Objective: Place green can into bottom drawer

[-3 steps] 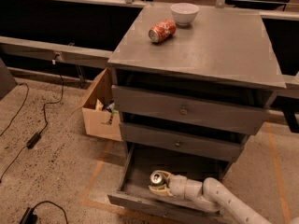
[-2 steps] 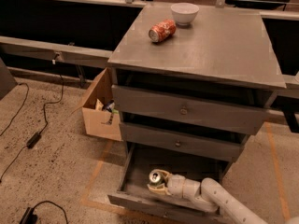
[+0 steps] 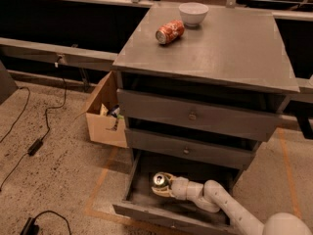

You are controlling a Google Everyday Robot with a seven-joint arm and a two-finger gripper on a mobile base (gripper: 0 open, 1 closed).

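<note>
No lettering, brand or number can be read anywhere. The markings on the orange-red drink can (image 3: 169, 32) lying on the grey metal cabinet (image 3: 220, 53) are illegible. So is the small green aluminium can (image 3: 160, 180), clasped by the two-finger gripper (image 3: 163, 186) inside the shallow grey bottom drawer (image 3: 142, 199).

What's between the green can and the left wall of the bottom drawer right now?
Only bare drawer floor, as the camera view shows. The gripper, reaching inside the bottom drawer, is closed on the green can near the drawer's left side.
</note>
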